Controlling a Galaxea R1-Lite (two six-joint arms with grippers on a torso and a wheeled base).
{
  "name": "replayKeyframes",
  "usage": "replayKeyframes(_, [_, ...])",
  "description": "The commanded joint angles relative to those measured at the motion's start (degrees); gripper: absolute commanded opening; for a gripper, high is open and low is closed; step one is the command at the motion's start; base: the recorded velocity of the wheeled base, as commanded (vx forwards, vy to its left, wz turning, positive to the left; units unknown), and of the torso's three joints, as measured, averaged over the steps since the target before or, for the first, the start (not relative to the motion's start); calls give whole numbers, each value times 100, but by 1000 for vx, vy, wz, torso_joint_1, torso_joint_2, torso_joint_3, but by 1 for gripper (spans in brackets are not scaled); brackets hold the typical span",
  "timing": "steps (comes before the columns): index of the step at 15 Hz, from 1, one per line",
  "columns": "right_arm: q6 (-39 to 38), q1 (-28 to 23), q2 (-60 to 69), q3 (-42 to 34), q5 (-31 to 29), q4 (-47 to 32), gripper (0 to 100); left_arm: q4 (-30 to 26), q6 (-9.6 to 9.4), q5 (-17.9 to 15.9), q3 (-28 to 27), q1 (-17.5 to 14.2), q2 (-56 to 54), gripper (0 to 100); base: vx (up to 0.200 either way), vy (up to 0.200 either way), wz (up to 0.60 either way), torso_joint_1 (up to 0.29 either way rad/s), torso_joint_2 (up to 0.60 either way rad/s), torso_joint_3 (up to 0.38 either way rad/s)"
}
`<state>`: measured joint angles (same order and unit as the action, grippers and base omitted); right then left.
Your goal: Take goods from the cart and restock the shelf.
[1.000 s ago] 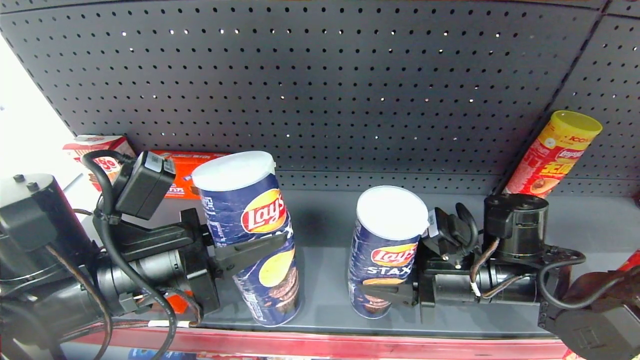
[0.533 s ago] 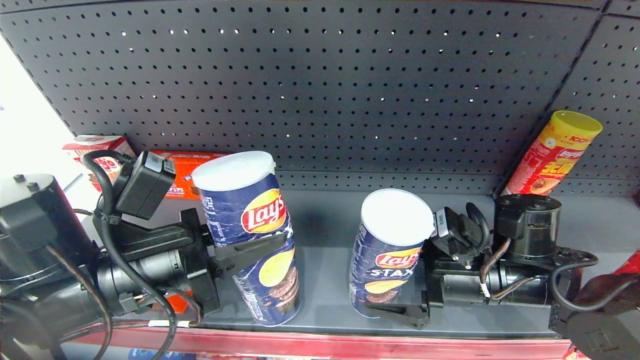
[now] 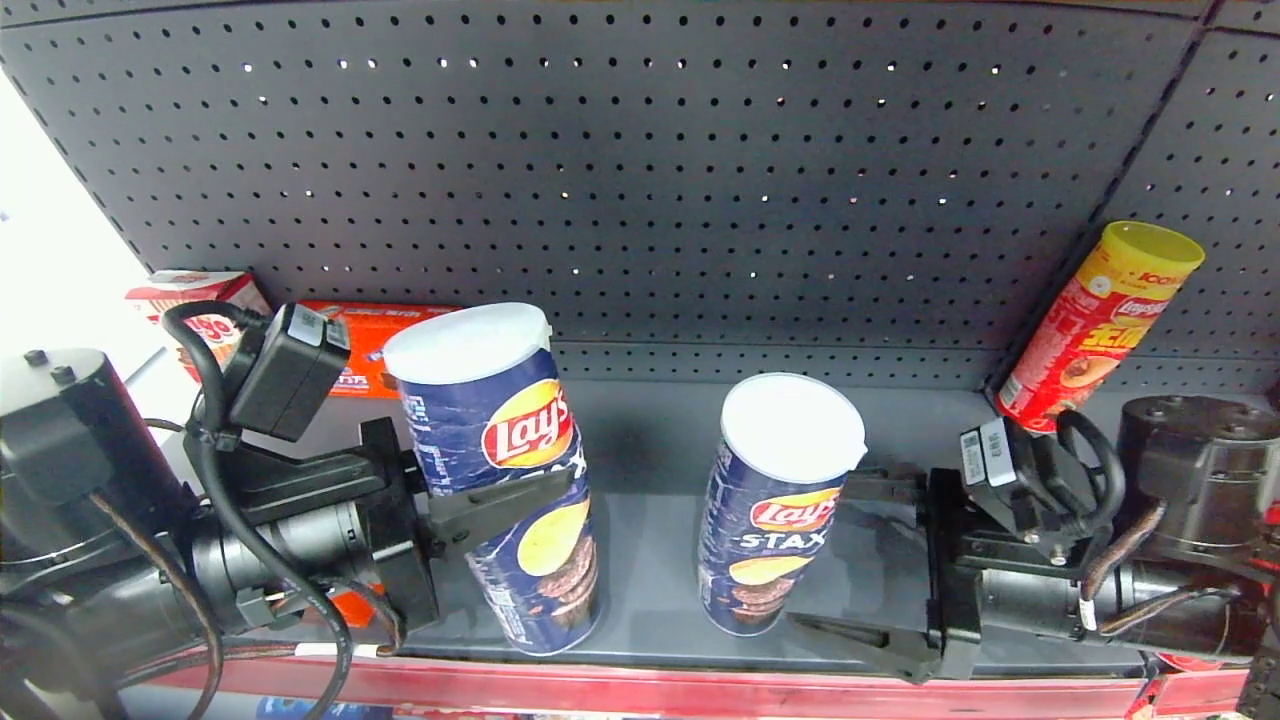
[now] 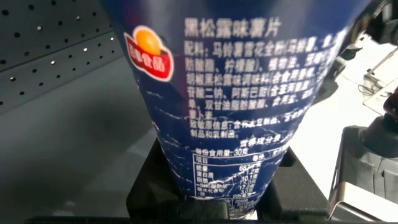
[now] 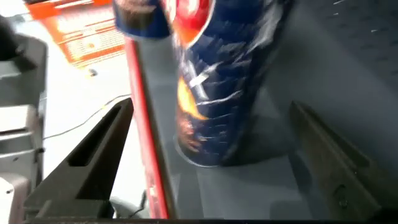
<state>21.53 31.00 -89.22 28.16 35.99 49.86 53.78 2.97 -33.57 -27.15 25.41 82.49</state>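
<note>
Right gripper [image 3: 850, 555] backing off right, jaws wide; right can [image 3: 775, 520] standing on shelf [image 3: 650, 520], stocked. Left gripper [image 3: 510, 495] squeezing left can [image 3: 490, 420].

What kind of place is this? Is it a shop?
Most likely a shop, at a snack shelf. There is a grey shelf with a red front edge, a pegboard back wall, and blue crisp tubes and snack boxes standing on it.
</note>
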Motion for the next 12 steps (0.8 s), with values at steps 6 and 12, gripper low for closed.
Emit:
replayKeyframes(6, [-114,2,1460,120,-733,-583,100,0,-7,-18,-1,26,-5,0,0,0,0,0,0,0])
replayKeyframes(12, [-281,11,3658,304,-1691,-2516,100,0,-7,-18,34,17,-40,0,0,0,0,0,0,0])
